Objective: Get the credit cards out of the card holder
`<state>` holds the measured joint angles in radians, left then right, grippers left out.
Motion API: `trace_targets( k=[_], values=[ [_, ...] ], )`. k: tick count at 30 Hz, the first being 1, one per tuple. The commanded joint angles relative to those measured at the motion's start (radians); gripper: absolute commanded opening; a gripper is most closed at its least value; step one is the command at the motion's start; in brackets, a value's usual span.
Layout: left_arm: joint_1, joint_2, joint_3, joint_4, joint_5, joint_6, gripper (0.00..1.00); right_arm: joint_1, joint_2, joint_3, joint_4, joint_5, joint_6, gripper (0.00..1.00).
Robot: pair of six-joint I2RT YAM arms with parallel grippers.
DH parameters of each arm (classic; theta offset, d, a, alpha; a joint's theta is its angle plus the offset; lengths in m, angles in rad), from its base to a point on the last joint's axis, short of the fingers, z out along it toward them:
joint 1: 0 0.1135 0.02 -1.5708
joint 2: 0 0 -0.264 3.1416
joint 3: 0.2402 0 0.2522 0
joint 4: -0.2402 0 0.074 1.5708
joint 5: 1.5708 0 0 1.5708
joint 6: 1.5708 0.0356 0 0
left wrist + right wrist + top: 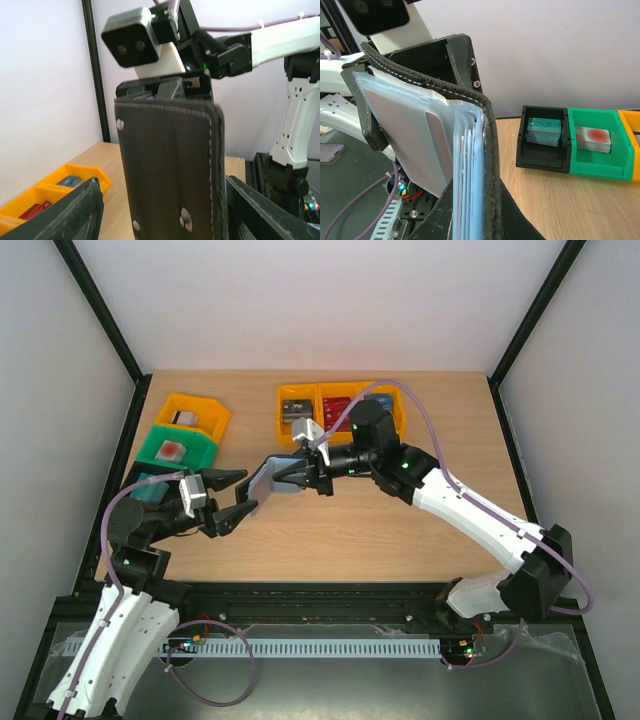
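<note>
Black leather faced the left wrist camera: the card holder [170, 170] stood upright in the air, stitched edge and three metal studs showing. The right gripper [288, 476] had it pinched by one edge, its jaws closed onto the leather. From above, the holder hung over the wooden table [400, 530] between the two arms, clear of the surface.

The left gripper [248, 490] was spread wide. Its fingers [75, 212] stood on either side of the holder's lower part with a gap on each side, so it had hold of nothing.

The right wrist view looked along the holder's spine. It was partly fanned open, with a stack of pale-blue sleeves inside the black cover. A grey panel [436, 145], card-shaped, lay behind a clear sleeve, but which layers were cards I could not tell.

Three bins sat in a row at the table's left edge – a black bin [525, 145], then a green bin [600, 167], then an orange bin [195, 405] – each with a flat item in it. A row of orange trays [340, 390] lay at the far side, behind the right gripper, holding grey, red and blue flat pieces.
</note>
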<state>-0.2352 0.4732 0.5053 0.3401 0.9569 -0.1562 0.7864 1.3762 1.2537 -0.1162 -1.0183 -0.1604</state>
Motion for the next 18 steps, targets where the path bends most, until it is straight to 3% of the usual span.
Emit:
trace_targets(
  k=[1, 11, 16, 18],
  values=[
    [0.015, -0.026, 0.056, -0.109, 0.006, 0.076, 0.65, -0.007, -0.071, 0.006, 0.032, -0.019, -0.008, 0.02],
    [0.039, -0.022, 0.072, -0.117, -0.012, 0.095, 0.65, -0.008, -0.090, 0.010, -0.002, -0.035, -0.026, 0.02],
    [0.039, -0.016, 0.061, -0.097, -0.053, 0.107, 0.51, -0.008, -0.074, 0.010, 0.031, -0.044, 0.023, 0.02],
    [0.035, -0.011, 0.049, -0.079, -0.032, 0.114, 0.49, -0.006, -0.054, 0.010, 0.067, -0.061, 0.070, 0.02]
  ],
)
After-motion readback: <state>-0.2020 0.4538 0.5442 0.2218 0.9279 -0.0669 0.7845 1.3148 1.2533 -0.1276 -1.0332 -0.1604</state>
